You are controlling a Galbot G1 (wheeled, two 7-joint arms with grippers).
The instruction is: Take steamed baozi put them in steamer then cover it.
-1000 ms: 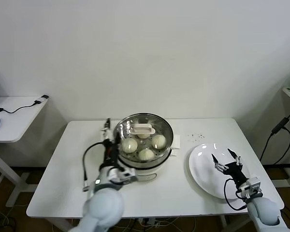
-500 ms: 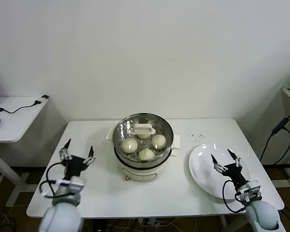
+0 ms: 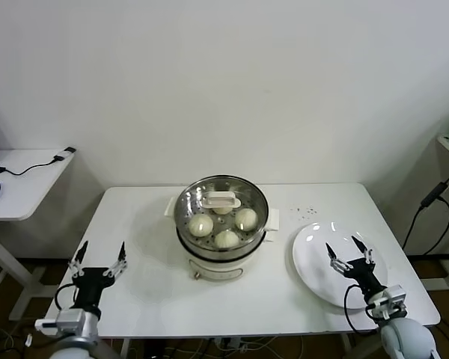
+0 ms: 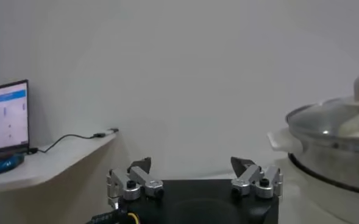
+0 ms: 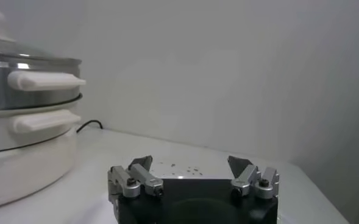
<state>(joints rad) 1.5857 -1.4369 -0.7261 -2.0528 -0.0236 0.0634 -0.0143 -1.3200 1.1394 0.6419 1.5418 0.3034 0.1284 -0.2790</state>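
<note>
The steel steamer (image 3: 221,247) stands on its white base at the table's middle. Several cream baozi (image 3: 226,238) lie inside it under the clear glass cover (image 3: 247,196), whose cream handle (image 3: 219,199) sits on top. My left gripper (image 3: 99,256) is open and empty near the table's front left edge, well apart from the steamer. My right gripper (image 3: 347,252) is open and empty over the white plate (image 3: 314,263). The covered steamer also shows in the left wrist view (image 4: 337,152) and in the right wrist view (image 5: 27,122).
The white plate lies bare at the table's front right. Small dark specks (image 3: 303,211) dot the table behind the plate. A side table (image 3: 19,179) with a cable and a laptop stands at far left. A shelf and a hanging cable (image 3: 432,196) are at far right.
My left arm has drawn back from beside the steamer to the table's front left edge, its gripper open. My right gripper has barely moved.
</note>
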